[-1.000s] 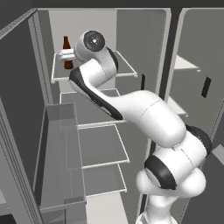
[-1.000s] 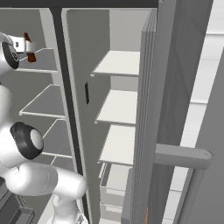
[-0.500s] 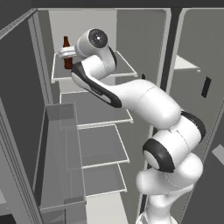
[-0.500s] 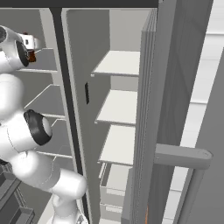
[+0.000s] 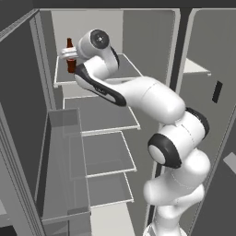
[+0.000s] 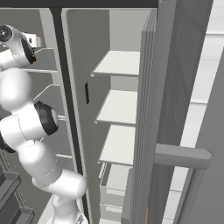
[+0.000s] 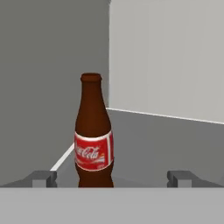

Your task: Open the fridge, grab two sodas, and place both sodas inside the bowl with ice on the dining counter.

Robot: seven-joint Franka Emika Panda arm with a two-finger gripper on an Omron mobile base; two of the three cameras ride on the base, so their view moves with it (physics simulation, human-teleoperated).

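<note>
Hand view: hand [image 7: 111, 178] now nearer upright bottle [image 7: 93, 133].

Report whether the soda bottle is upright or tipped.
Upright: the soda bottle stands on its base on the fridge shelf, neck pointing straight up.

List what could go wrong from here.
The bottle stands upright between the open fingers, left of centre; the left finger may nudge and topple it on closing. It stands near the shelf edge, so a knock may drop it. The arm reaches through the fridge opening and may clip shelves.
</note>
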